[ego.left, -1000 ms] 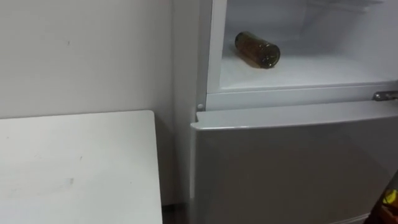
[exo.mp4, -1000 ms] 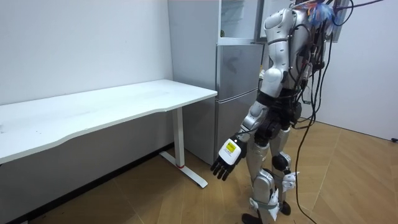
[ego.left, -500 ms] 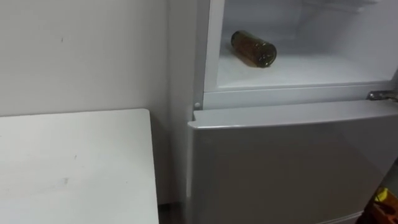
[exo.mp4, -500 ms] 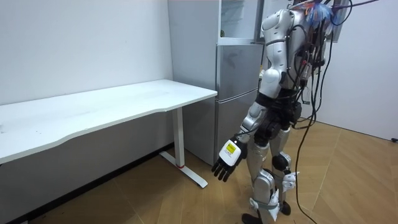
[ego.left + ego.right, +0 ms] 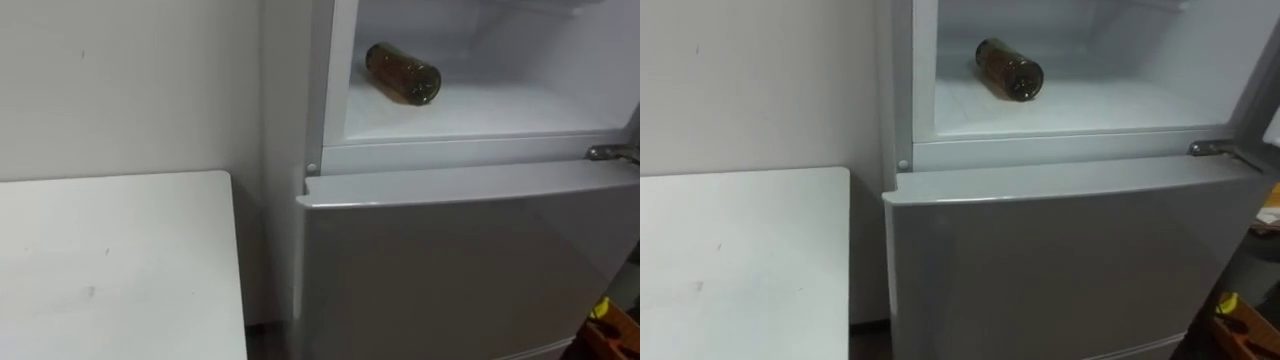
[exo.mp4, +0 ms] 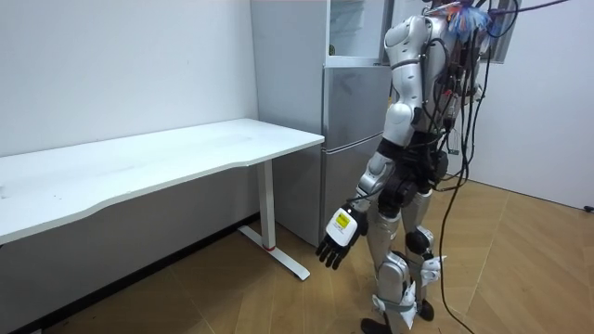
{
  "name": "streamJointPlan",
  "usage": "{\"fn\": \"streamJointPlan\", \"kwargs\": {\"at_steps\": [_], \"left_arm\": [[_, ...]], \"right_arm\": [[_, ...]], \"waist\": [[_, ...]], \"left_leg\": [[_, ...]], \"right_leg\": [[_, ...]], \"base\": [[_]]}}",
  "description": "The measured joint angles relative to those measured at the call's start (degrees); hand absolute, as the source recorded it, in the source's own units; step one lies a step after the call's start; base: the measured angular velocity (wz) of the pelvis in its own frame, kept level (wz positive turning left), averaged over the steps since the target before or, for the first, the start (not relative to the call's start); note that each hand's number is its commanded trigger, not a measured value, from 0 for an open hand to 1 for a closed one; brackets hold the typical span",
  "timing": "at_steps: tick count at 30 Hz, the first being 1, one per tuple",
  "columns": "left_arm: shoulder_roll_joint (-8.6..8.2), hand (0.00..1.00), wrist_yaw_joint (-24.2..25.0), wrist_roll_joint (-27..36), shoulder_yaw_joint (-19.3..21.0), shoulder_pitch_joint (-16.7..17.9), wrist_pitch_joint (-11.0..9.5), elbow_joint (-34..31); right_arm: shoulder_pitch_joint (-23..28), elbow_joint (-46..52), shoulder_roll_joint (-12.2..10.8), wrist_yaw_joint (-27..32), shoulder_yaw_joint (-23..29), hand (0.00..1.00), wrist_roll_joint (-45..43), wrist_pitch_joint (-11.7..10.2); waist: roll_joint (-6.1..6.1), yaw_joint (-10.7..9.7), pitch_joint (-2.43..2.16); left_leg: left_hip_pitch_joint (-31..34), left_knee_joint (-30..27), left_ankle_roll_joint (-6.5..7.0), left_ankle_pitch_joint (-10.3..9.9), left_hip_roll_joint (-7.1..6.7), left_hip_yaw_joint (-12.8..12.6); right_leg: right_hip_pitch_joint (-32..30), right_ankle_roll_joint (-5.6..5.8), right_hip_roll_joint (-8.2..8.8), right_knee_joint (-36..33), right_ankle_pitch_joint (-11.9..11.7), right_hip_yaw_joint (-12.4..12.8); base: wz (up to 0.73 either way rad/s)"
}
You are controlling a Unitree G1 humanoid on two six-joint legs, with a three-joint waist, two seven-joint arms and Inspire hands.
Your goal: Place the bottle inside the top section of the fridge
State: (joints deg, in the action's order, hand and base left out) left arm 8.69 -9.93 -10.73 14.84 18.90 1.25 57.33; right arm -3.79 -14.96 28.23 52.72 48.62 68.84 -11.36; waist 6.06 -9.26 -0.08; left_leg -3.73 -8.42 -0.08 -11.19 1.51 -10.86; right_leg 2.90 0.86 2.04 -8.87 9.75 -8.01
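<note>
A brown bottle (image 5: 402, 74) lies on its side on the white floor of the upper fridge compartment (image 5: 500, 108), towards its left, with its round end facing me. The compartment stands open in front of me. No hand is near the bottle. In the room view I stand close before the fridge (image 6: 357, 139), and my left hand (image 6: 336, 243) hangs at knee height beside my leg with relaxed fingers and nothing in it.
The shut grey lower fridge door (image 5: 450, 270) is right below the compartment, with a metal hinge (image 5: 610, 153) at its upper right. A white table (image 5: 110, 270) stands to my left against the wall. Something yellow and orange (image 5: 612, 322) shows at the lower right.
The eye view has drifted a little, so the table and fridge sit further left in it. In the room view my upper body has leaned slightly towards the fridge. The bottle has stayed put.
</note>
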Motion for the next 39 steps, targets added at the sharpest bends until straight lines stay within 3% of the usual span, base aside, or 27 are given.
{"fn": "streamJointPlan", "kwargs": {"at_steps": [12,19,30,34,39], "left_arm": [[0.09,0.0,2.0,-0.1,1.0,0.4,0.0,0.0],[-0.53,0.0,2.0,-0.1,4.8,1.1,-0.1,0.9],[-0.53,0.0,2.0,-0.2,6.1,2.3,-1.7,1.9],[-0.65,0.0,2.0,-0.2,7.6,2.0,-2.0,3.2],[-1.04,0.0,1.7,-0.1,8.0,1.9,-3.1,5.5]], "right_arm": [[-1.6,0.1,0.5,3.9,0.0,0.0,-4.0,0.9],[-3.0,2.9,0.5,8.0,-0.1,0.0,-4.1,1.3],[-4.3,3.6,0.5,10.8,-1.6,0.0,-7.7,1.6],[-4.1,3.7,0.4,11.7,-3.3,0.0,-14.3,2.9],[-2.3,5.7,0.4,11.7,-4.4,0.0,-15.6,5.1]], "waist": [[0.13,0.2,0.02],[-0.3,0.1,-0.06],[-0.33,0.6,-0.03],[-0.48,0.7,0.08],[-0.61,0.8,0.16]], "left_leg": [[0.0,-0.1,0.0,0.0,-0.02,-0.1],[-0.1,-0.2,0.02,0.0,-0.12,-0.3],[-0.2,-0.4,0.15,0.2,-0.32,-0.2],[-0.6,-0.3,0.15,0.2,-0.35,-0.8],[-1.0,-0.2,0.15,0.2,-0.36,-1.3]], "right_leg": [[-0.9,-0.01,0.03,-1.0,0.0,0.0],[-1.4,0.04,0.3,-2.2,0.5,-0.1],[-1.6,0.04,0.56,-3.2,0.9,0.0],[-1.9,0.01,0.69,-4.0,1.2,0.3],[-1.9,0.04,0.66,-4.4,1.4,0.9]], "base": [[-0.01],[-0.01],[0.01],[-0.06],[-0.06]]}}
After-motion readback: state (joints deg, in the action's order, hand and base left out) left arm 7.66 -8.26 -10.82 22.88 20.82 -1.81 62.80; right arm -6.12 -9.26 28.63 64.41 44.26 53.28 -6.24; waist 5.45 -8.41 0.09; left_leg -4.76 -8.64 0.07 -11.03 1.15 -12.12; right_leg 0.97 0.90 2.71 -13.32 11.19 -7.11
